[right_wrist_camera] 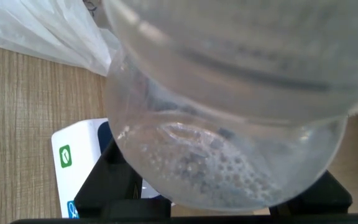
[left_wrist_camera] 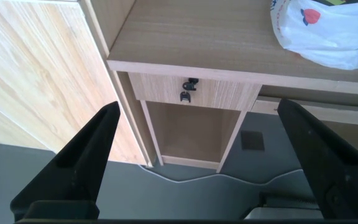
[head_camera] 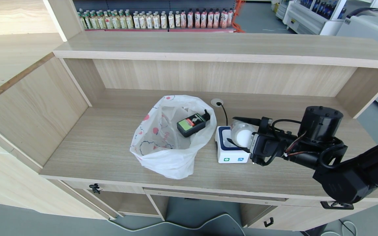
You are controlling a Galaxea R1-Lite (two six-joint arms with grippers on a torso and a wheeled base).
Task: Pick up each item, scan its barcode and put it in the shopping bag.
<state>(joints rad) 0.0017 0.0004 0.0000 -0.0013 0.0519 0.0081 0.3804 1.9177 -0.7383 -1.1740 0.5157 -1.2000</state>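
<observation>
Bottle sits pinched sideways in the right gripper, just above the scanner (presumably so its barcode faces the window). Bag gapes just beside, a black item inside. Left gripper hangs spread and empty in front of the counter.

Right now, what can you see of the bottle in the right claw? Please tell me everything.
The bottle looks like clear plastic, with a round body and a white end turned toward the head camera. It lies tipped on its side in the right claw, which is shut on it, over the white and blue scanner, beside the shopping bag. Close up, small drops or bubbles show on its wall.
</observation>
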